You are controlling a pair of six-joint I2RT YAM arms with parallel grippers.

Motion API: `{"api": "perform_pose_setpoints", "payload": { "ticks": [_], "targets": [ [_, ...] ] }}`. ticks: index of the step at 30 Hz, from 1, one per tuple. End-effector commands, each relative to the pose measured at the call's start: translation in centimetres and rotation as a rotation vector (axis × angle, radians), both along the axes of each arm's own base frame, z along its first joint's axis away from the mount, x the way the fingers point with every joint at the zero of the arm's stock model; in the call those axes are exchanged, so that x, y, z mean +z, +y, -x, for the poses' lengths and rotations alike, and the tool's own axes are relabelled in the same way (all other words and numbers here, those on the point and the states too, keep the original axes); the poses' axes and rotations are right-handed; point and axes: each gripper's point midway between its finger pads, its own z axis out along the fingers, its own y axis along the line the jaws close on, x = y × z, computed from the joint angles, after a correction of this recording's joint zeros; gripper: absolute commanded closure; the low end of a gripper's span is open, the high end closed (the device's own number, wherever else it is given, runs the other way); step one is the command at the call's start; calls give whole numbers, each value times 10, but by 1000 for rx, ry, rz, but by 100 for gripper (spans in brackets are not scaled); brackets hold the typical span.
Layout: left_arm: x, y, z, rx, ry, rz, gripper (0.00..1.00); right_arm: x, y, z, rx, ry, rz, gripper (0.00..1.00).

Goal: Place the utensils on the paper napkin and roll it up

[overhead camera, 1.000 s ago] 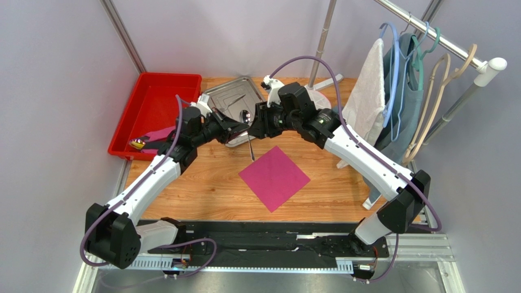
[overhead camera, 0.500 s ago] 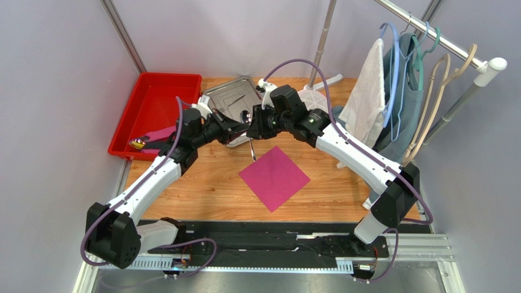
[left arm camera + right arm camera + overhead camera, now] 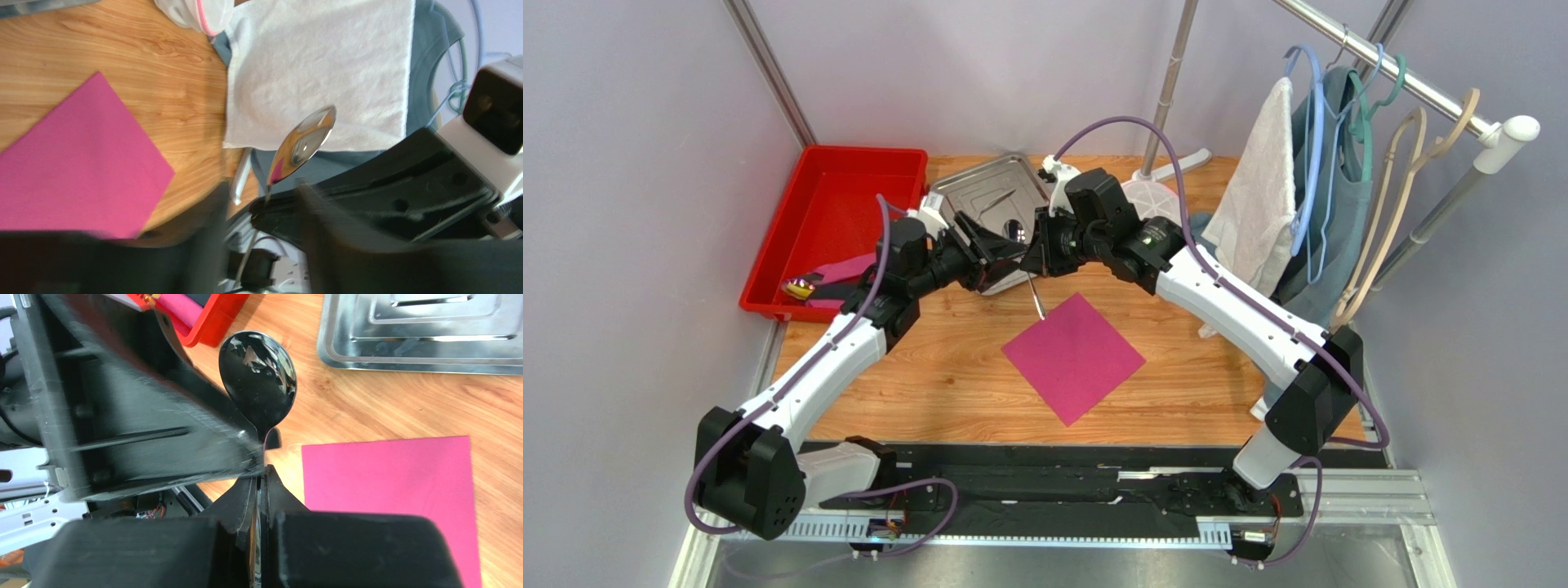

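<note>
A shiny silver spoon (image 3: 1016, 232) hangs over the table's middle, bowl up, its handle pointing down toward the magenta paper napkin (image 3: 1074, 355), which lies flat on the wood. My right gripper (image 3: 1031, 261) is shut on the spoon's handle; in the right wrist view the fingers (image 3: 279, 496) pinch the handle just below the bowl (image 3: 259, 376). My left gripper (image 3: 997, 249) stands open around the same spoon (image 3: 304, 144), its blurred fingers (image 3: 205, 245) apart on either side of the handle. The napkin shows in both wrist views (image 3: 73, 165) (image 3: 393, 502). No utensils lie in the steel tray.
The steel tray (image 3: 946, 194) sits at the back, behind both grippers. A red bin (image 3: 836, 214) with small items stands at the back left. A clothes rack with a white towel (image 3: 1259, 184) and hangers occupies the right side.
My right gripper has shut on the spoon's handle and my left gripper has opened off it. The handle's lower tip swung slightly right.
</note>
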Motion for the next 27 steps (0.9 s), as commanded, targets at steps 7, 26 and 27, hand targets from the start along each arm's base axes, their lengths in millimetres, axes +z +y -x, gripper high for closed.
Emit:
{"api": "perform_pose_setpoints", "payload": {
  "ticks": [7,26,27],
  "targets": [
    [-11,60,25,-12,-126,-242,1,-70,-48,-45,-146,100,104,100],
    [37,90,-18,29,-464,-509,1,-181,-69,-24,-396,341,208,100],
    [37,90,-19,31,-459,-508,1,-184,-66,-22,-394,359,207,100]
  ]
}}
